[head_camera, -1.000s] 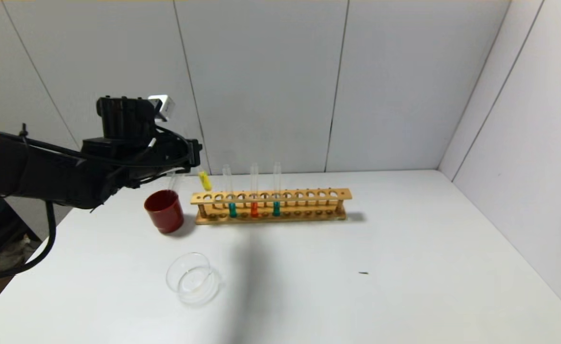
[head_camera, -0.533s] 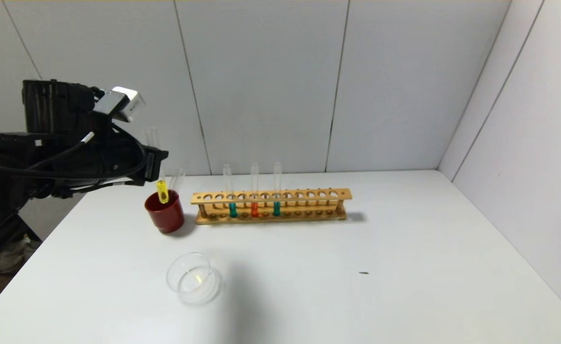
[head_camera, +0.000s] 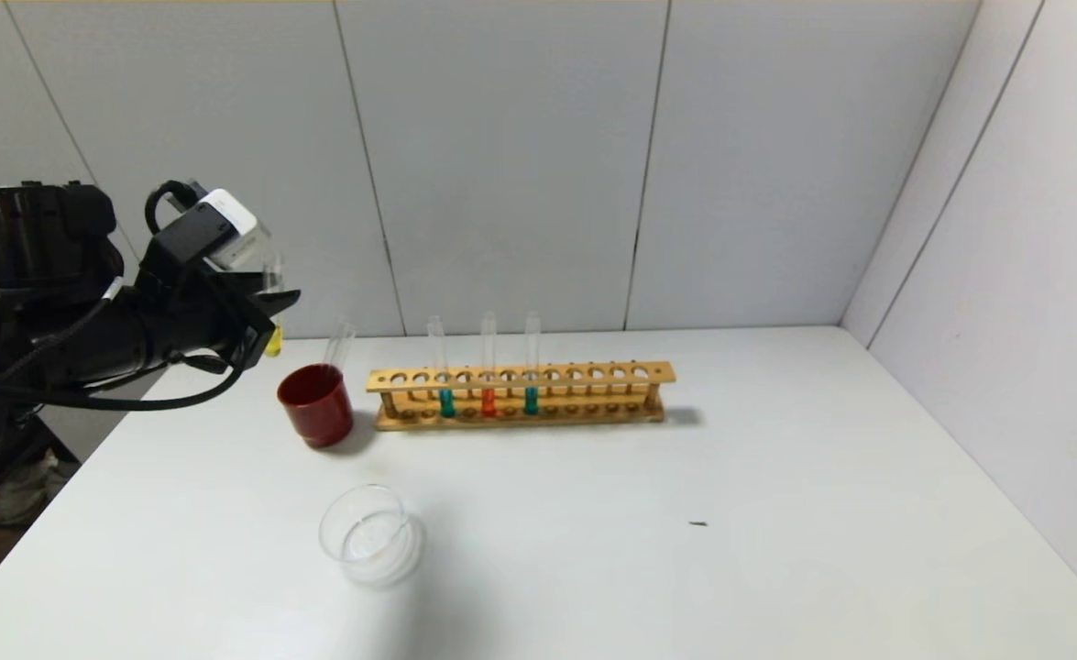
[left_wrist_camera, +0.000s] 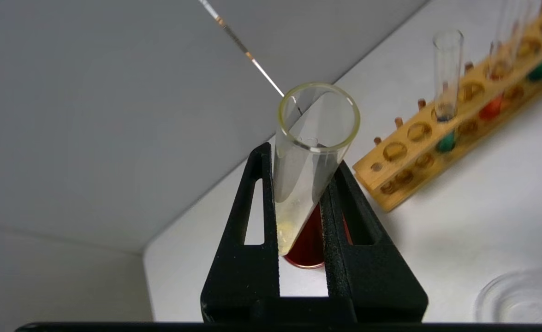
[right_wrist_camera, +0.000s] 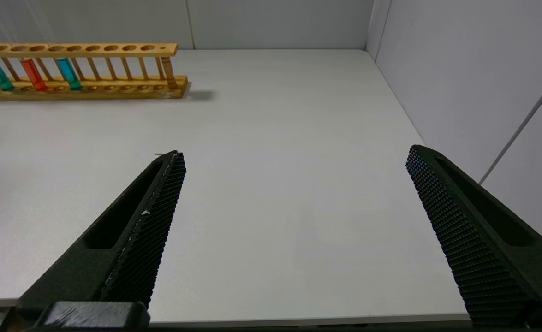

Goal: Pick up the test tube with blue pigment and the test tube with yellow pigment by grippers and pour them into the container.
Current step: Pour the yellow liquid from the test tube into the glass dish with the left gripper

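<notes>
The left gripper is clamping the test tube with yellow pigment between its fingers, above the red cup. The right gripper is hanging wide open, holding nothing.

In the head view my left gripper hides most of the test tube with yellow pigment; only its yellow tip and clear top show. My right gripper lies outside that view. The left wrist view cuts off the container at the frame corner.
</notes>
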Controlling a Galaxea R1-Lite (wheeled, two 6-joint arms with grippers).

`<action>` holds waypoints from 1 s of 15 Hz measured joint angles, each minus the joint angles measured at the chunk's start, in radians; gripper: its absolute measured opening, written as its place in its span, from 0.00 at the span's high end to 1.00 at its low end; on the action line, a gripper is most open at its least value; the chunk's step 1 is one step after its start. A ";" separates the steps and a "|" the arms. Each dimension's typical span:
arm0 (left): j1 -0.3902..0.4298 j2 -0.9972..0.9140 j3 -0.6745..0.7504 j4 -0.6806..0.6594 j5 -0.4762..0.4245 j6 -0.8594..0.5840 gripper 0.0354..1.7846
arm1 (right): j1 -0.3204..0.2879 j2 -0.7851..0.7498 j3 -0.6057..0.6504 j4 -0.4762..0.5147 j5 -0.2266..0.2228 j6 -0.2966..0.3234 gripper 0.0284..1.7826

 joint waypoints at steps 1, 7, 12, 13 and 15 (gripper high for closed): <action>0.001 0.001 0.010 -0.001 -0.034 0.081 0.84 | 0.000 0.000 0.000 0.000 0.000 0.000 0.02; -0.001 -0.006 0.232 -0.034 -0.143 0.475 0.84 | 0.000 0.000 0.000 0.000 0.000 0.000 0.02; 0.021 0.008 0.379 -0.166 -0.144 0.740 0.84 | 0.000 0.000 0.000 0.000 0.000 0.000 0.02; 0.026 0.016 0.390 -0.169 -0.145 0.787 0.84 | 0.000 0.000 0.000 0.000 0.000 0.000 0.02; 0.039 0.033 0.399 -0.169 -0.148 0.880 0.84 | 0.000 0.000 0.000 0.000 0.000 0.000 0.02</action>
